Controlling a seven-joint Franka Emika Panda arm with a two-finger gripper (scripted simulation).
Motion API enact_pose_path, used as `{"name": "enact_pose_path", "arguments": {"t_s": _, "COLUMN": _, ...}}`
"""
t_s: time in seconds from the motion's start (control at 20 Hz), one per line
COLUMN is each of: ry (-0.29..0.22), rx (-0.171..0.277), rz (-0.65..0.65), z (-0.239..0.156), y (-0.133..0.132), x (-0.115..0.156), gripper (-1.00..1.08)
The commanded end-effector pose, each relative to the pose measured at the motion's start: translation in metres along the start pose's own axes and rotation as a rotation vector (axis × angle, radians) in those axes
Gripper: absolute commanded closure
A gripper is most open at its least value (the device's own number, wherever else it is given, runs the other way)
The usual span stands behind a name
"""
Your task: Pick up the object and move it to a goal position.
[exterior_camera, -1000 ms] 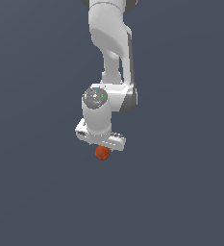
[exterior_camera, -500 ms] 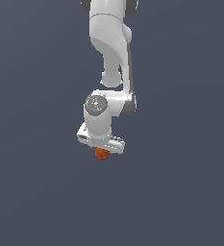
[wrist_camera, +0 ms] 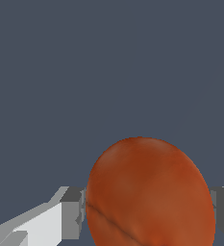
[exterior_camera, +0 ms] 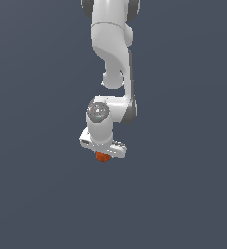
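Note:
A small orange-red ball (exterior_camera: 103, 156) with a mottled surface sits just under the white hand of the arm in the exterior view. My gripper (exterior_camera: 103, 154) is shut on it, and the hand hides most of the fingers there. In the wrist view the ball (wrist_camera: 149, 192) fills the space between the two fingers (wrist_camera: 74, 213), which press on both its sides. The gripper (wrist_camera: 149, 211) holds it over a plain dark grey surface.
The white arm (exterior_camera: 112, 48) reaches down from the top of the exterior view. The dark grey ground (exterior_camera: 183, 194) lies all around, with no other object in sight.
The arm and the hand have come a little lower onto the ball, which has stayed in nearly the same place. The ball is now held between the fingers.

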State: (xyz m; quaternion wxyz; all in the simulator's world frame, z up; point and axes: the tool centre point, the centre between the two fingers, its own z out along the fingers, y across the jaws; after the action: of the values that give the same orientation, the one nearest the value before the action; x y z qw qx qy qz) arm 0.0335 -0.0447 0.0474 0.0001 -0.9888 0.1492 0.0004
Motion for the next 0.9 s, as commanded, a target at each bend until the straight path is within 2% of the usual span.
{"name": "enact_pose_path", "arguments": {"t_s": 0.0, "ry": 0.001, "rx": 0.000, "rz": 0.001, "z": 0.000, "y": 0.000, "x": 0.001, "gripper": 1.08}}
{"name": "enact_pose_path", "arguments": {"t_s": 0.5, "ry": 0.001, "rx": 0.000, "rz": 0.000, "z": -0.002, "y": -0.002, "x": -0.001, "gripper": 1.08}}
{"name": "enact_pose_path", "arguments": {"t_s": 0.85, "ry": 0.001, "rx": 0.000, "rz": 0.000, "z": -0.024, "y": -0.020, "x": -0.012, "gripper": 1.08}}
